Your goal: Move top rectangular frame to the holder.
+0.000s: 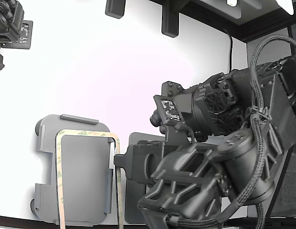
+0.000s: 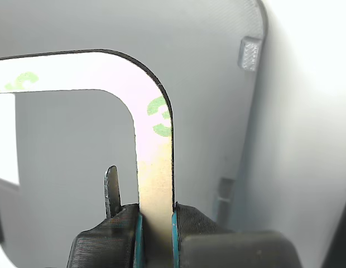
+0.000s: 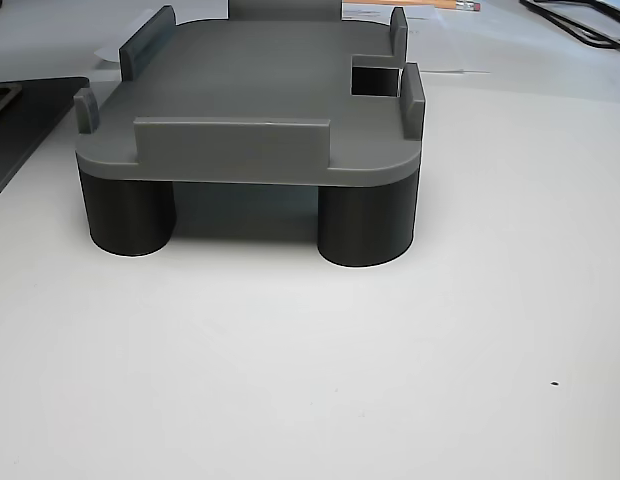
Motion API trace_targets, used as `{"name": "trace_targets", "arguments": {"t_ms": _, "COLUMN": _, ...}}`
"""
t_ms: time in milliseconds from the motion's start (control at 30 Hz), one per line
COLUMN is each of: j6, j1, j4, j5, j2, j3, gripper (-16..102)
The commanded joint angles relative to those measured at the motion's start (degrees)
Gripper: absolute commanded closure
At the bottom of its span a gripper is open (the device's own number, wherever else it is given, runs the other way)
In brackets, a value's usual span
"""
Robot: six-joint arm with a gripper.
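Note:
The top rectangular frame (image 1: 86,134) is thin, beige-tan with green marks, and hangs over the light grey holder (image 1: 79,171) at the exterior view's left. It sits slightly toward the exterior view's right, with its long side past the holder's edge. My gripper (image 1: 117,161) is shut on that long side. In the wrist view the two fingertips (image 2: 120,237) clamp the frame's strip (image 2: 153,139) just below its rounded corner, with the holder's floor (image 2: 206,67) and an edge tab (image 2: 250,53) behind it. The other view shows the holder (image 3: 250,95) on its round feet; the frame does not show there.
A darker grey flat slab (image 1: 138,143) lies beside the holder, mostly hidden by my arm (image 1: 210,167). A second arm's gripper (image 1: 9,26) is at the exterior view's top left. Two dark brackets (image 1: 169,21) hang at the top. The table is white.

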Motion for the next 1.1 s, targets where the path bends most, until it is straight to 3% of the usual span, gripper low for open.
{"name": "trace_targets", "arguments": {"t_ms": 0, "j6": 1.67, "j1": -1.23, "j4": 0.44, "j5": -0.26, "j2": -2.2, "j3": -3.16, "gripper": 97}}
{"name": "trace_targets", "arguments": {"t_ms": 1067, "j6": 1.41, "j1": -6.5, "j4": -3.34, "j5": -3.43, "j2": -3.34, "j3": 2.37, "gripper": 97}}
